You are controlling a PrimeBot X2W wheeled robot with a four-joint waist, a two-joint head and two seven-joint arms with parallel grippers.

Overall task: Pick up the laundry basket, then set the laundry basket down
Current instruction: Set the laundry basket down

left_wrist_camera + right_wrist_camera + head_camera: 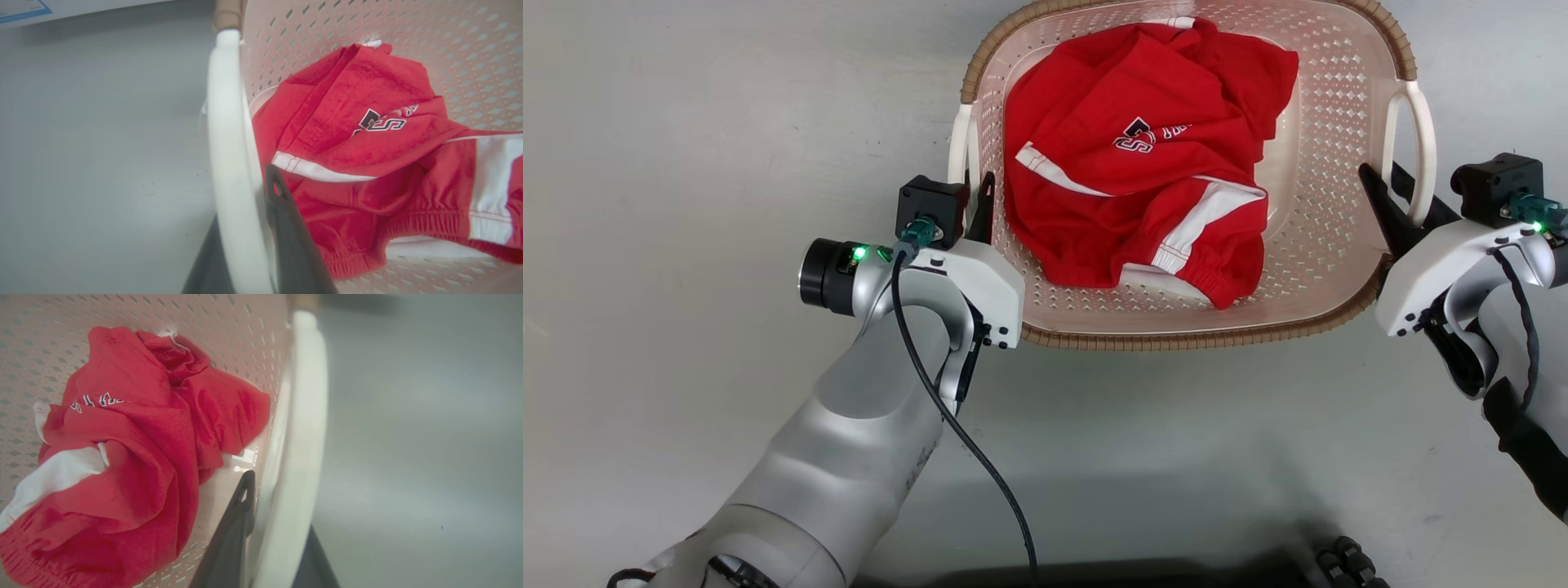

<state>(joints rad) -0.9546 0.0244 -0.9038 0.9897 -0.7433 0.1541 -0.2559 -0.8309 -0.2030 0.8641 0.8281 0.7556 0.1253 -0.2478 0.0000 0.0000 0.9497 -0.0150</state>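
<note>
Head view: laundry basket (1331, 204) between left hand (977, 192), right hand (1387, 186), both clenched on handles (1422, 135)

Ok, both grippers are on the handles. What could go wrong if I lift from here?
1. The left gripper and right gripper pinch the white handles toward their near ends, so the laundry basket may tip away from the robot as it rises.
2. The handles look smooth and the fingers narrow; a handle could slip out.
3. If the arms rise unevenly, the red garment could slide and shift the load.
</note>
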